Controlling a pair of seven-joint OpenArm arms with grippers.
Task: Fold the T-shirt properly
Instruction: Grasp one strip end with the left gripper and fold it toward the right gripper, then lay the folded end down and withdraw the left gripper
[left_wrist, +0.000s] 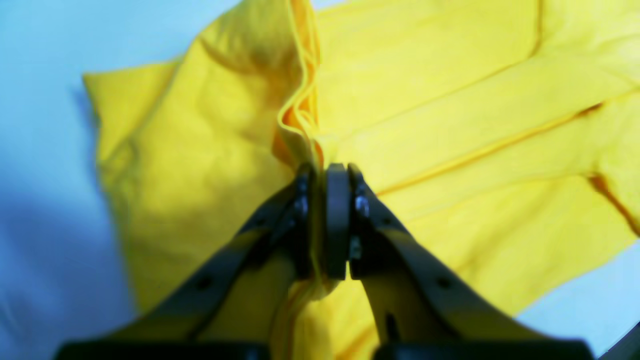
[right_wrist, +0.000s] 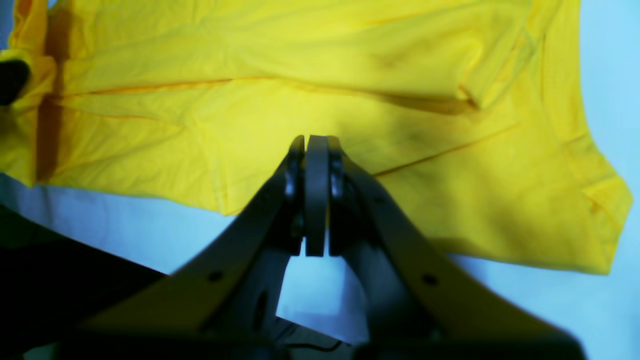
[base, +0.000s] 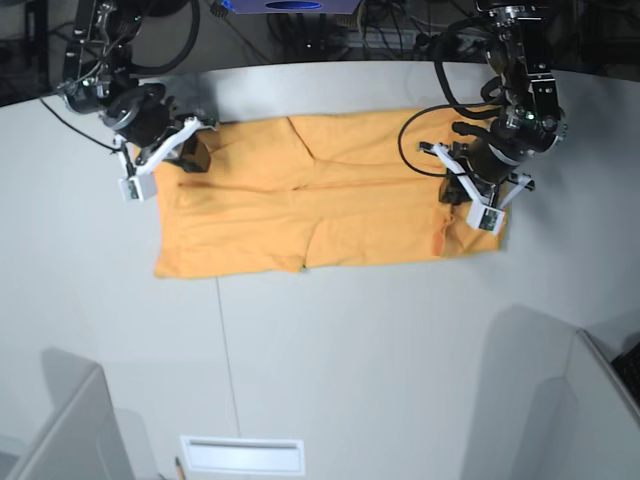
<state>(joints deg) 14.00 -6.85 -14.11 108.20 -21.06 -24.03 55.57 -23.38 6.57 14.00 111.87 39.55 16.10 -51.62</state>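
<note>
The yellow-orange T-shirt (base: 320, 215) lies on the white table (base: 350, 340) as a long flat band, its sides folded in. No print or tag shows. My left gripper (left_wrist: 325, 167) is shut on a raised ridge of the shirt (left_wrist: 450, 125) near its right end; it also shows in the base view (base: 462, 195). My right gripper (right_wrist: 316, 137) is shut with nothing visible between its pads. It hovers over the shirt (right_wrist: 300, 60) near the back edge. In the base view it (base: 180, 160) is at the shirt's upper left corner.
Cables and equipment (base: 330, 25) line the back beyond the table's curved edge. Grey panels stand at the front left (base: 60, 430) and front right (base: 560, 400). A white slot plate (base: 240, 455) sits at the front edge.
</note>
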